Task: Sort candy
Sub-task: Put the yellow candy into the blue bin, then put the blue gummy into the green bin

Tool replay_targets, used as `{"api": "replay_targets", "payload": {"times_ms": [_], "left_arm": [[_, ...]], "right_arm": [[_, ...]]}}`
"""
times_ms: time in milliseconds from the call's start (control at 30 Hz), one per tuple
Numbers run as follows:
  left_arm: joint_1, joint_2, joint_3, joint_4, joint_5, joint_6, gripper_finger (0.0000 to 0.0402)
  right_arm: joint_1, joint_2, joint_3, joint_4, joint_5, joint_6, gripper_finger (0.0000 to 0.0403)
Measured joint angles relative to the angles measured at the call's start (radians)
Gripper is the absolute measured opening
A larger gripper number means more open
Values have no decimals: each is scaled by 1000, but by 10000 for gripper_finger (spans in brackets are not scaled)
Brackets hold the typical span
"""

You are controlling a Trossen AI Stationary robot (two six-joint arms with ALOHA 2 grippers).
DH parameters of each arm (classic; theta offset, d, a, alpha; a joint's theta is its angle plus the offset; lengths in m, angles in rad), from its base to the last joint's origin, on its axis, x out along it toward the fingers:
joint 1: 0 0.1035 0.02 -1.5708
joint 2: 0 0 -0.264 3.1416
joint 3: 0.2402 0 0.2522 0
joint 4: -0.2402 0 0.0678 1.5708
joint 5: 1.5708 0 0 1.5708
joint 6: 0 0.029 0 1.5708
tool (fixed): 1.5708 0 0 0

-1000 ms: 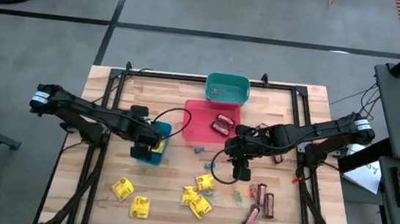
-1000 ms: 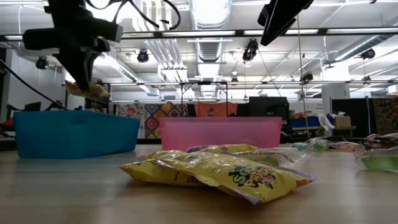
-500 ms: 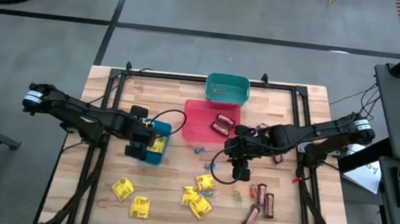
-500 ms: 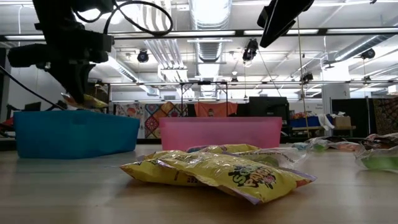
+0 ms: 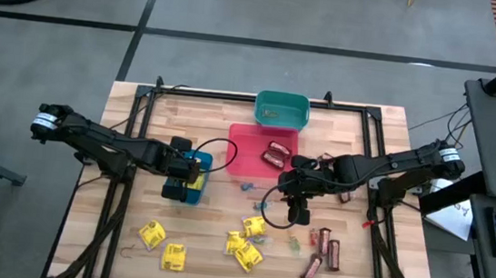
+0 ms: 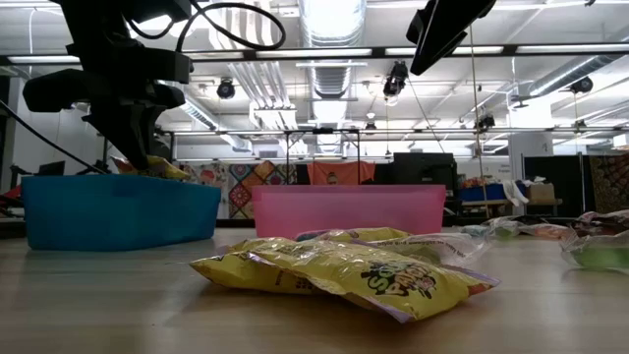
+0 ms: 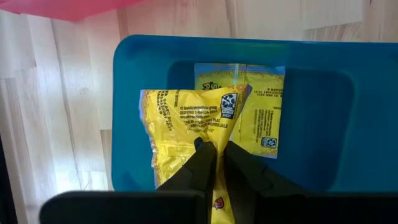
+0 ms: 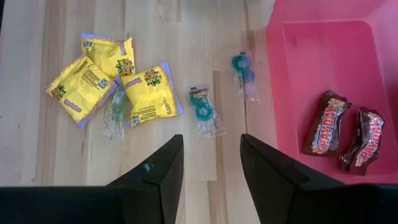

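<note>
My left gripper [image 7: 216, 148] stands over the blue bin [image 5: 200, 164], shut on a yellow candy packet [image 7: 186, 118]. In the low view the packet [image 6: 169, 169] shows at the height of the bin's rim [image 6: 118, 182]. A second yellow packet [image 7: 261, 112] lies flat on the bin's floor. My right gripper [image 8: 210, 155] hangs open above the table beside the red bin [image 5: 248, 153], with nothing between its fingers. Under it lie yellow packets [image 8: 102, 78] and small green and blue wrapped pieces [image 8: 202, 111]. My left gripper pinches the yellow packet between its two fingers at a crumpled place near the packet's middle [image 7: 208, 138]. The fingers come steeply from above. The packet hangs tilted inside the blue bin, over the other packet; I cannot tell whether it touches that one.
Two brown-red bars [image 8: 326, 121] lie in the red bin. A teal bin [image 5: 282, 108] stands at the far edge. Loose yellow packets [image 5: 152, 234] [image 5: 245, 248] and brown bars [image 5: 324, 251] lie near the front edge. A yellow packet [image 6: 344, 270] lies close to the low camera.
My left gripper has sunk toward the blue bin and turned somewhat, still holding the yellow packet. The packet has come down from above the bin's rim to the level of the rim.
</note>
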Motion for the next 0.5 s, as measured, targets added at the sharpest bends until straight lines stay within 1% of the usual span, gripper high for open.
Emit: {"api": "replay_targets", "payload": {"times_ms": [500], "left_arm": [[0, 0, 6, -3, -1, -30, 95]], "right_arm": [[0, 0, 0, 0, 0, 21, 150]]}}
